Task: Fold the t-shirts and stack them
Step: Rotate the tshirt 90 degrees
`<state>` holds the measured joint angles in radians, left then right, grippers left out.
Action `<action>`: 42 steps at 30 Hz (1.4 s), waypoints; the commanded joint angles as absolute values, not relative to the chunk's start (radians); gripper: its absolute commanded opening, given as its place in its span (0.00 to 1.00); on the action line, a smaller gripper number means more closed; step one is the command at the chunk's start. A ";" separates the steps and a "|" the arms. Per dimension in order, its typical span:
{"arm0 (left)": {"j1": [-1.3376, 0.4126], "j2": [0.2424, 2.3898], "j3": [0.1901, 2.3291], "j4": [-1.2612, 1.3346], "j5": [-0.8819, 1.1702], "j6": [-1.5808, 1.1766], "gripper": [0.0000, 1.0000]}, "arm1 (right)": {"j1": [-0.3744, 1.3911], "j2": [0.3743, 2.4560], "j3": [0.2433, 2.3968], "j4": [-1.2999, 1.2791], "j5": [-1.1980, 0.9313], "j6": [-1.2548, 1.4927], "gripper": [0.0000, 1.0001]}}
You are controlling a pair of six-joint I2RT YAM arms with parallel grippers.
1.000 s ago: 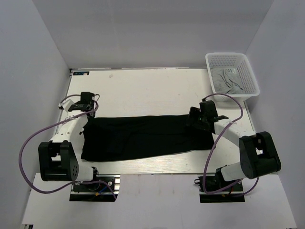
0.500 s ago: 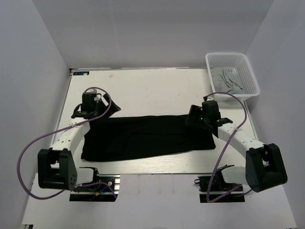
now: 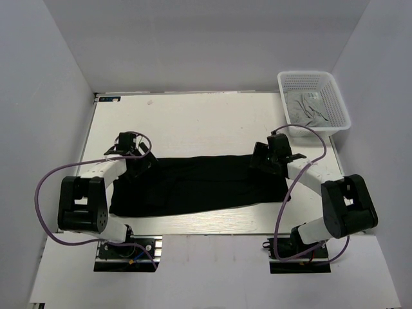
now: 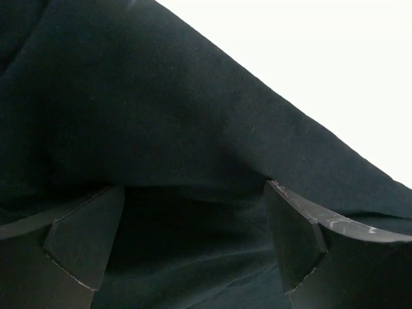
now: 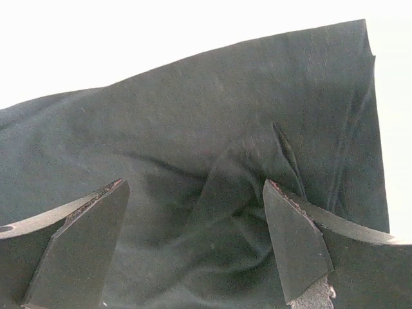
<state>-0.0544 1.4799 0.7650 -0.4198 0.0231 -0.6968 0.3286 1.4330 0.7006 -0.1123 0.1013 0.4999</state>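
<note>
The black t-shirt point(image 3: 199, 183) lies as a long folded strip across the middle of the table. My left gripper point(image 3: 140, 162) is low over its far left corner, jaws open with black cloth point(image 4: 161, 129) between and under them. My right gripper point(image 3: 265, 161) is low over its far right end, jaws open astride a raised wrinkle of the shirt point(image 5: 238, 180). A light grey t-shirt point(image 3: 308, 109) lies crumpled in the basket.
The white mesh basket point(image 3: 340, 106) stands at the back right corner. The white table point(image 3: 193, 122) stretches bare behind the shirt. Purple cables loop from both arms near the table's side edges.
My left gripper has come down and to the right, onto the shirt's far edge. My right gripper has stayed at the right end, shifting only slightly.
</note>
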 commanded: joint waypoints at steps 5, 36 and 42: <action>-0.051 1.696 0.830 -0.382 -0.009 -0.706 1.00 | 0.333 1.575 0.807 -0.061 0.077 0.456 0.90; -0.238 2.944 2.411 0.072 0.256 -1.086 1.00 | 1.176 1.624 0.894 -0.307 -0.358 0.316 0.90; -0.238 2.932 2.460 0.110 0.256 -1.063 1.00 | 1.235 1.563 0.926 -0.253 -0.276 0.308 0.90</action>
<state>-0.2382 2.8784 2.4554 0.1951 0.3115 -1.0821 1.2156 1.6043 0.8871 -0.2394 -0.3298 0.3454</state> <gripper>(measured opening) 0.996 0.902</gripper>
